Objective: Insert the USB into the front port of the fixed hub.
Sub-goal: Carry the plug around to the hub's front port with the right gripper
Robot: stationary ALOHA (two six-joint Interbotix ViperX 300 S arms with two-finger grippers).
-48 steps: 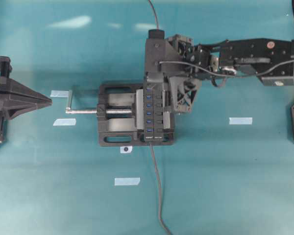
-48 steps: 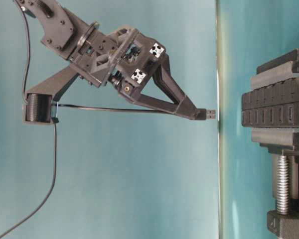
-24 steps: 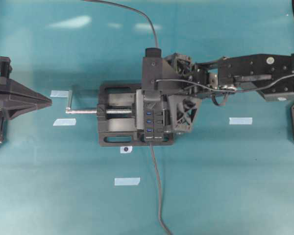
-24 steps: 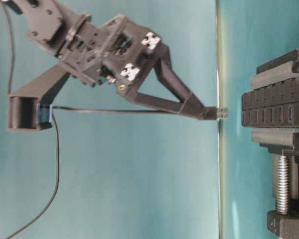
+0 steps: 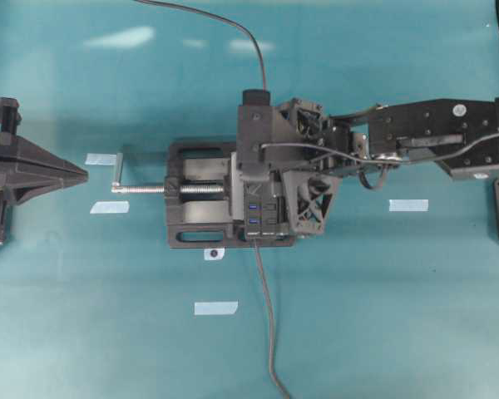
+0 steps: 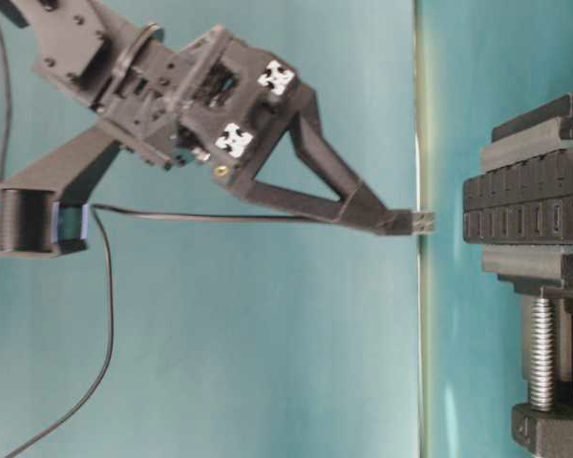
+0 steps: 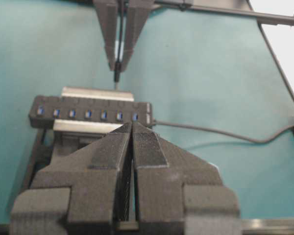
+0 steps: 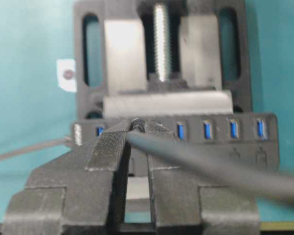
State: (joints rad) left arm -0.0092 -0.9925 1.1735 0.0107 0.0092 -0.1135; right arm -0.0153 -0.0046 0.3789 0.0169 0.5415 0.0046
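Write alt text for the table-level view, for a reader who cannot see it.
The right end effector holds the USB by its plug, tip pointing at the fixed hub with a clear gap between them. The hub sits clamped in a black vise at the right edge, and the USB's thin cable trails back and hangs down against a teal background.

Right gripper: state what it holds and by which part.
The right gripper pinches the USB by the plug's rear body, metal tip sticking out ahead, cable trailing back. The left gripper is shut on nothing.
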